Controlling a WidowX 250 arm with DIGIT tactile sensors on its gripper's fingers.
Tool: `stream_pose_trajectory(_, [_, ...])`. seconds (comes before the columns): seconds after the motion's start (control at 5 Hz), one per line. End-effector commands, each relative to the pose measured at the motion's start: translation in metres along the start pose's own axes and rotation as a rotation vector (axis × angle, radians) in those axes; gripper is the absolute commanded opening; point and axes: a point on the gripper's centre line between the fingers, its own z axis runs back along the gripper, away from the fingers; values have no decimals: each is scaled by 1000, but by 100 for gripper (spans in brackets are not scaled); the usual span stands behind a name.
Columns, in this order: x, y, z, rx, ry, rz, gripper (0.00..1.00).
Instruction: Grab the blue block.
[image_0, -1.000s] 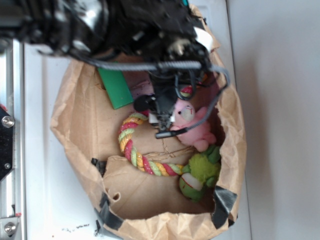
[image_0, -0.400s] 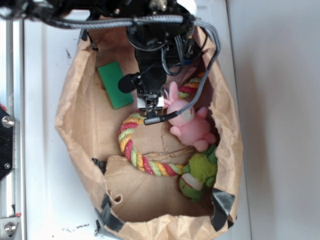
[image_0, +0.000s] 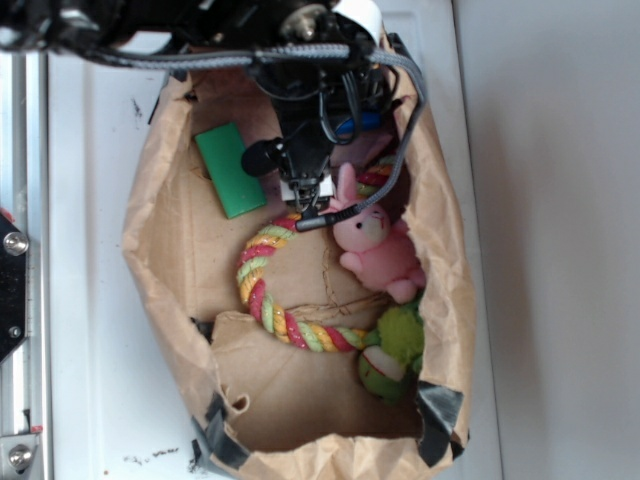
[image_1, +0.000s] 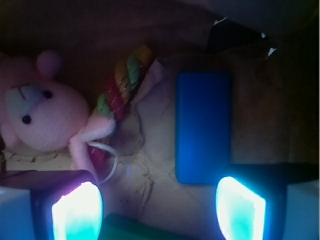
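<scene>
The blue block lies flat on the brown paper floor of the bag, lengthwise away from me in the wrist view. My gripper is open above the floor with nothing between its fingers. The block's near end sits just ahead of the right fingertip, right of the gap's middle. In the exterior view my gripper hangs inside the top end of the bag, and only a sliver of the blue block shows behind the cables.
A green block lies left of the gripper. A pink bunny, a coloured rope ring and a green plush toy fill the bag's right and middle. The paper bag walls stand all round.
The arm has moved toward the bag's top end, away from the bunny and rope ring. The bag's walls have shifted slightly.
</scene>
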Motion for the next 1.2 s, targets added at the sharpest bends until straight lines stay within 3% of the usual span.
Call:
stream_pose_trajectory(0.0, [20,24,0,50,-86,42,100])
stream_pose_trajectory(0.8, [30,37,-18,33,-184,-22,100])
stream_pose_trajectory(1.0, [27,35,-8,3,-167,-22,100])
